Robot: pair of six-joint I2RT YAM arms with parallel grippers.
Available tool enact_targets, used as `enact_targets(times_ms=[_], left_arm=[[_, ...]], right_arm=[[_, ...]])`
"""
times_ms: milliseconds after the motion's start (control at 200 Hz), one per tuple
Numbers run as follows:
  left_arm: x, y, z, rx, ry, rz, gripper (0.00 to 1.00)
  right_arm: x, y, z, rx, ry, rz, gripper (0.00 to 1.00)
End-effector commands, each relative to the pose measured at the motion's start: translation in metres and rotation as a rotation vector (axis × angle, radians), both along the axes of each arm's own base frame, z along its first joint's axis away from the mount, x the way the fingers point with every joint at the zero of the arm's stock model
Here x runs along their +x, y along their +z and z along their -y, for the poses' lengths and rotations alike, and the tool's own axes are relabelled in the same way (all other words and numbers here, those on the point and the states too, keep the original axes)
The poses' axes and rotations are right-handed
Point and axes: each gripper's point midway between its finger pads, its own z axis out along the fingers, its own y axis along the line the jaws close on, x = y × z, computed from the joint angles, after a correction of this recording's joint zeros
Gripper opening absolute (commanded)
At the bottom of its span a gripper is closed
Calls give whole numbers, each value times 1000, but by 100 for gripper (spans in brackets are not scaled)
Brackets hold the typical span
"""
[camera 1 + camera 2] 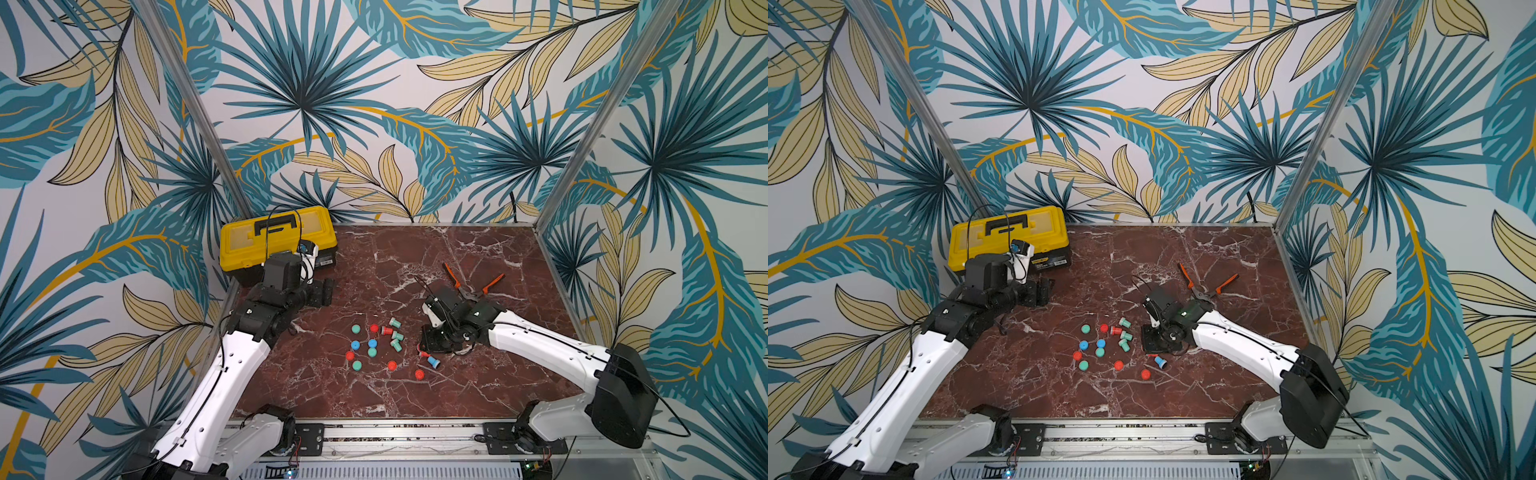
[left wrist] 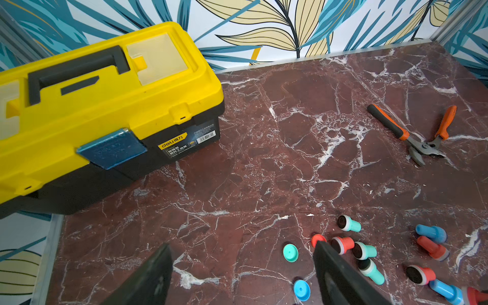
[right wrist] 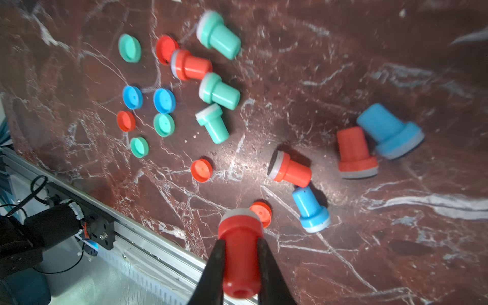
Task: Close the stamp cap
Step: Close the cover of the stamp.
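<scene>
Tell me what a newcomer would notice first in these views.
Probably the bright scatter of loose caps and uncapped stamps mid-table, in red, blue and green. Just beside it, the right gripper is shut on a red stamp. The yellow toolbox sits in the far left corner, with orange-handled pliers toward the far right.

Toolbox (image 1: pixel 277 237): back-left corner of table (image 1: pixel 395 249). Pliers (image 1: pixel 471 286): right half, behind centre. Caps (image 1: pixel 355 345): centre-front cluster; stamps (image 1: pixel 397 336) just right of them, some possibly touching.
</scene>
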Motion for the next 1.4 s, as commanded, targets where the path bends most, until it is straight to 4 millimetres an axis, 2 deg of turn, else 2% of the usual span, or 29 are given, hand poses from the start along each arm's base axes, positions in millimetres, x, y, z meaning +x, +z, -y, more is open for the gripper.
enact_targets(times_ms=[0,155,235,340,1392], left_arm=[[-1,1,4,2,-39,15,86],[-4,3,-4,54,-28,40,88],[-4,4,-12,78,4,51,89],[-6,5,-12,73,3,54,89],[-6,3,-8,63,-14,47,89]], right_arm=[[-20,-25,0,-44,3,-101,0],[-35,-46,-10,-73,35,-145,0],[-37,-52,-12,-92,44,-153,0],[-39,-58,-12,-117,50,-159,0],[-49,-77,13,-221,31,-167,0]])
